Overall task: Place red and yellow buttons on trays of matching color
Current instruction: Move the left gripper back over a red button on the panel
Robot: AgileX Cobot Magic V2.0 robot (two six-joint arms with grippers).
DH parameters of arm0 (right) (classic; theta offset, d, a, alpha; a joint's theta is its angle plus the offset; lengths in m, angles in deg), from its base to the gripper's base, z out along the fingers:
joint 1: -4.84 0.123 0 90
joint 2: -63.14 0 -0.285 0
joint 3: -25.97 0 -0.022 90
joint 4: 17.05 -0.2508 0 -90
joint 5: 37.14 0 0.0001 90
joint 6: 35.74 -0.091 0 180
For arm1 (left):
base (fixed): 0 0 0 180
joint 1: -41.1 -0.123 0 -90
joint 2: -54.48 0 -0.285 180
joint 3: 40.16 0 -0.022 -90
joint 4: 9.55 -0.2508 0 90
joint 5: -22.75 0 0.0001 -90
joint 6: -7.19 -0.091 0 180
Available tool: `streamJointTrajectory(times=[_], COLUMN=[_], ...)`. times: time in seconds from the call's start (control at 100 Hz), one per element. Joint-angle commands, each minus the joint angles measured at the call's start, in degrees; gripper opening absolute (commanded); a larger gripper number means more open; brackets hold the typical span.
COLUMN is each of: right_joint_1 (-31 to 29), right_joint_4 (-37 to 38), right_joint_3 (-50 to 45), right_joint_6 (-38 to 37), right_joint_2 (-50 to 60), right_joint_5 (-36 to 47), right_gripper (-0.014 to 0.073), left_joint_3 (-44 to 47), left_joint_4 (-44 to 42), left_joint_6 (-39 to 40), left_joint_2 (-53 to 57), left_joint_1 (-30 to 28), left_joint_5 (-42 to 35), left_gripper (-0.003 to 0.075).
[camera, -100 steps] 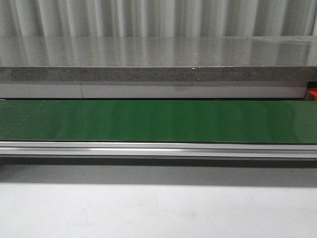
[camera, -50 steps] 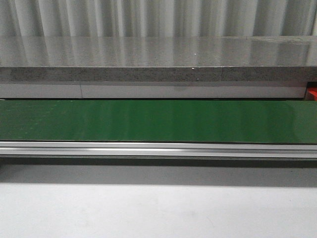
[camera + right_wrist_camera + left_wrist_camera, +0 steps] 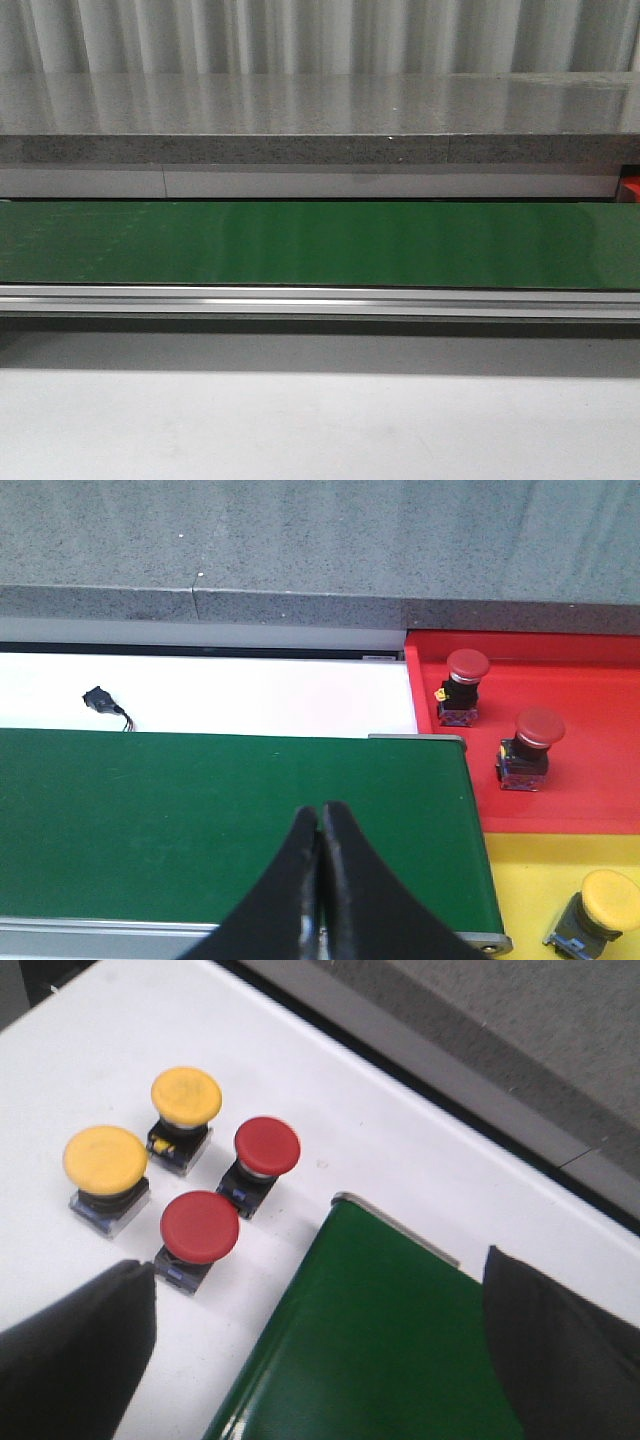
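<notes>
Green belt (image 3: 320, 245) runs across my front view, nothing on it. By my left gripper (image 3: 320, 1360), jaws wide open and empty, two yellow buttons (image 3: 186, 1096) and two red buttons (image 3: 267, 1146) stand on the white desk (image 3: 120, 1020). My right gripper (image 3: 320, 880) has jaws closed, empty. Two red ones sit on the red tray (image 3: 590, 780), one yellow on the yellow tray (image 3: 520, 880).

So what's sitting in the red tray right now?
Two red buttons stand upright in the red tray: one farther back, one nearer the yellow tray. The tray's right part runs out of frame, so anything there is unseen.
</notes>
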Motion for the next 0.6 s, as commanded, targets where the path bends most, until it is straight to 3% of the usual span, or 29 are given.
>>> streamJointTrajectory(times=[0.0, 0.59], right_joint_1=[0.21, 0.21], right_joint_4=[0.1, 0.1], right_joint_3=[1.39, 1.39], right_joint_6=[0.34, 0.34], right_joint_2=[0.09, 0.09], right_joint_5=[4.02, 4.02], right_gripper=[-0.0068, -0.0068], left_joint_3=[-3.07, -4.99], left_joint_4=[1.18, 0.97], left_joint_6=[0.64, 0.64], left_joint_2=[-2.84, -16.61], left_joint_1=[-0.51, -0.54], left_joint_5=[-2.88, -6.87], left_gripper=[0.0622, 0.0622])
